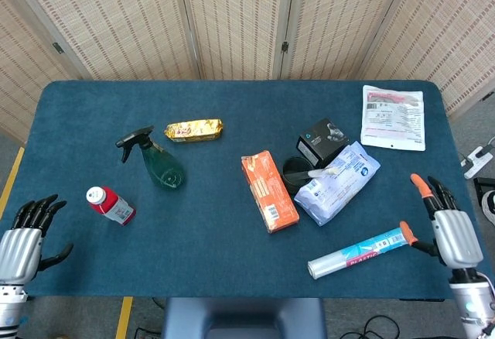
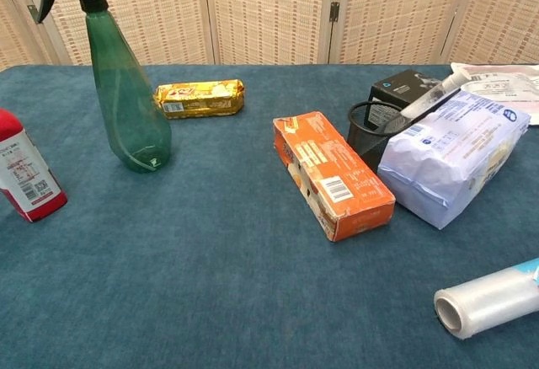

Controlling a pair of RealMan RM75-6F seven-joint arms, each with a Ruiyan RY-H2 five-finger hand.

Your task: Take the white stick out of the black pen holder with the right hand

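Note:
The black mesh pen holder [image 1: 292,172] [image 2: 368,131] stands between the orange box and the pale blue bag. The white stick [image 1: 322,172] [image 2: 431,97] leans out of it to the right, its top resting on the bag. My right hand [image 1: 448,231] is off the table's right front corner, far from the holder, fingers spread and holding nothing. My left hand [image 1: 22,234] hangs off the left front corner, open and empty. Neither hand shows in the chest view.
An orange box [image 1: 269,190] lies left of the holder, a pale blue bag [image 1: 338,182] right of it, a black box [image 1: 322,141] behind. A plastic-wrap roll [image 1: 357,251] lies near the front right. Green spray bottle [image 1: 155,160], red bottle [image 1: 110,205], gold packet [image 1: 193,129], white pouch [image 1: 394,117].

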